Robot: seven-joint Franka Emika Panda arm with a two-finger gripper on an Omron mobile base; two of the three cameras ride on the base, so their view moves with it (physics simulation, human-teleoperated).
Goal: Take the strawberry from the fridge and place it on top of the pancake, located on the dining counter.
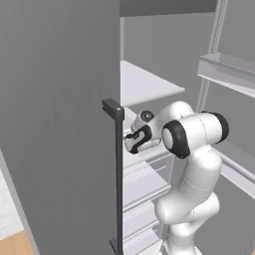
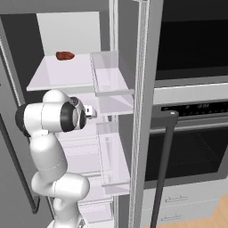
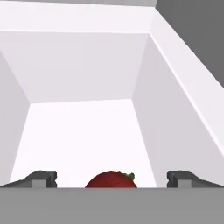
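Grey fridge (image 1: 60,124) walls stand close around the robot, only the right door swung wide, with pale shelves (image 2: 67,73) stacked inside and a long dark bar handle (image 1: 118,174) running down the left door's edge. At 3 o'clock in the right base view sits a black-windowed wall oven (image 2: 191,102), past the open right door and its clear door bins (image 2: 111,75).

On the upper shelf in the right base view, toward 11 o'clock, lies a small dark red lump (image 2: 65,55); what it is cannot be told from there.

From the base the white arm (image 1: 191,169) bends up and reaches into the fridge at mid height, its hand pointing inward over a middle shelf.

Seen from the hand, a white compartment opens ahead, floor and three walls pale. Low at 6 o'clock in that view sits the strawberry (image 3: 111,180), red with a bit of green leaf at its right, resting on the compartment floor. The gripper (image 3: 112,179) has its jaws wide apart, one fingertip (image 3: 43,178) at 8 o'clock and the other at 4 o'clock, with the berry between them and touching neither.
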